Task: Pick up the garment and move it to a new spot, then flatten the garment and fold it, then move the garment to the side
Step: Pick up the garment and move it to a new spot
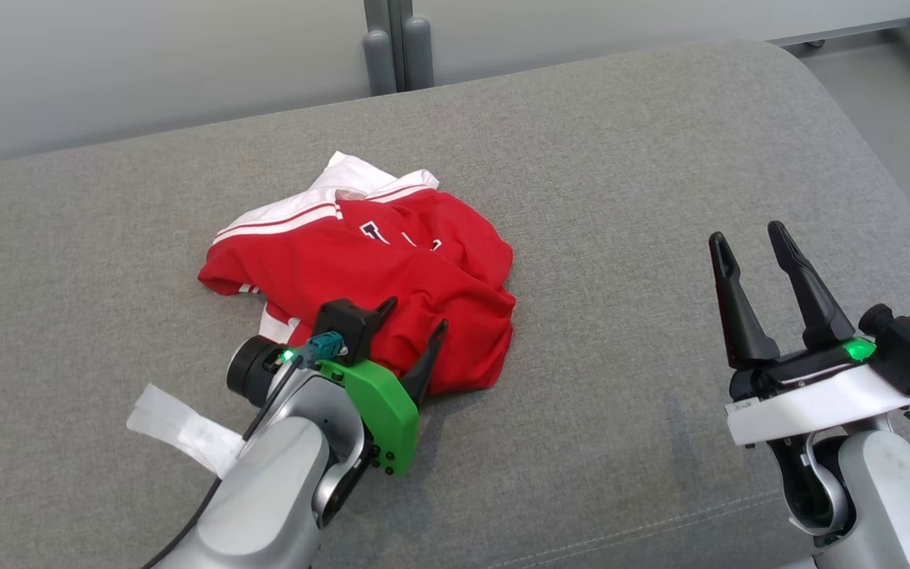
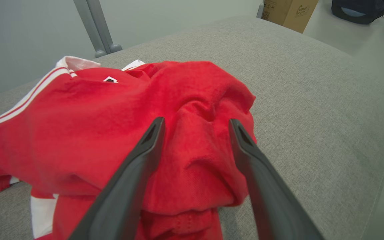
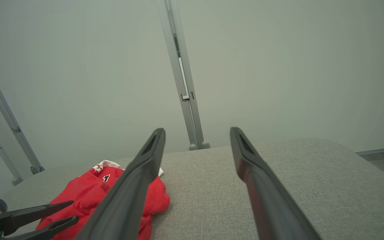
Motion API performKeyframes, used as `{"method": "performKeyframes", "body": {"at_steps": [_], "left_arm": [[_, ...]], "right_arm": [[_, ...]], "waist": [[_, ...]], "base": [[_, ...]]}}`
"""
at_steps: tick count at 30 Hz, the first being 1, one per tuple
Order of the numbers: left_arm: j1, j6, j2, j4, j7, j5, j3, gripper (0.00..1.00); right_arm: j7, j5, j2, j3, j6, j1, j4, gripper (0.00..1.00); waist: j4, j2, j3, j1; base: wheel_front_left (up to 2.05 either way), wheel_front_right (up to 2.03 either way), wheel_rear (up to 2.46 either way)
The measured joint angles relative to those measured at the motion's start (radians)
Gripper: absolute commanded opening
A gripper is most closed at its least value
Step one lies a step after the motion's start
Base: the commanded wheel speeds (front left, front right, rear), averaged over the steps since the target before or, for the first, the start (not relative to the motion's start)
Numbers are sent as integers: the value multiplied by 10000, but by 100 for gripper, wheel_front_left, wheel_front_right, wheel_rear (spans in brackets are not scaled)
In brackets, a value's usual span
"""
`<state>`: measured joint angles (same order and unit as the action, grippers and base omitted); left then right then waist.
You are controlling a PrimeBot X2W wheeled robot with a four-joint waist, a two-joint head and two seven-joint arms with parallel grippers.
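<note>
The garment [image 1: 392, 261] is a red shirt with white striped trim, lying crumpled on the grey cushion [image 1: 621, 197]. My left gripper [image 1: 414, 318] stands open at the garment's near edge, its two dark fingers on either side of a raised red fold. In the left wrist view that fold of the garment [image 2: 195, 156] bulges between the spread fingers of the left gripper [image 2: 196, 121]. My right gripper [image 1: 747, 237] is open and holds nothing, well to the right of the garment. The right wrist view shows its open gripper [image 3: 197, 130] above bare cushion, with the garment [image 3: 88, 193] at lower left.
A white strip [image 1: 178, 431] lies beside my left forearm. Grey posts [image 1: 396, 47] stand behind the cushion's back edge. The cushion rounds off to floor at the right [image 1: 905, 118]. A cardboard box [image 2: 290, 13] and a dark bag [image 2: 362, 10] sit beyond the cushion.
</note>
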<state>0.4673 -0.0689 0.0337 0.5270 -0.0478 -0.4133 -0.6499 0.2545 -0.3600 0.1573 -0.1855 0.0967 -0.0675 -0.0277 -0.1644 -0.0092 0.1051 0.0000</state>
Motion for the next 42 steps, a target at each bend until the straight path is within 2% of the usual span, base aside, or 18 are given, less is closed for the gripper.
{"method": "performKeyframes", "body": {"at_steps": [4, 16, 21, 27, 32, 37, 42], "left_arm": [[-8, 69, 2, -144, 144, -92, -15, 0], [-77, 267, 6, -571, 282, -134, -67, 0], [-59, 399, 8, -1191, -104, -153, 127, 0], [215, 527, 8, -1854, -433, -263, 690, 0], [887, 663, 65, -2592, -865, -986, 1833, 0], [1487, 848, 504, -3103, -951, -1177, 2638, 0], [1889, 1283, 1749, -3152, -788, -1214, 3902, 0]], "right_arm": [[0, 13, 0, 0, 0, 16, -13, 100], [0, 15, -6, 4, 2, 142, -40, 100], [0, 15, -8, 42, 13, 142, -42, 100], [0, 17, -6, 50, 77, 143, -40, 100], [0, 42, -6, 50, 77, 146, -38, 100], [0, 48, -6, 50, 81, 154, -36, 100], [0, 88, -8, 23, 84, 162, -61, 100]], "waist": [[9, 0, 6, 0], [79, 0, 26, 0], [122, 0, 18, 0], [216, 0, 6, 0], [306, 0, -1, 0], [375, 0, -2, 0], [402, 0, 48, 0]], "base": [[0, 0, 0], [0, 0, 0], [0, 0, 0], [0, 0, 0], [0, 0, 0], [0, 0, 0], [0, 0, 0]]}}
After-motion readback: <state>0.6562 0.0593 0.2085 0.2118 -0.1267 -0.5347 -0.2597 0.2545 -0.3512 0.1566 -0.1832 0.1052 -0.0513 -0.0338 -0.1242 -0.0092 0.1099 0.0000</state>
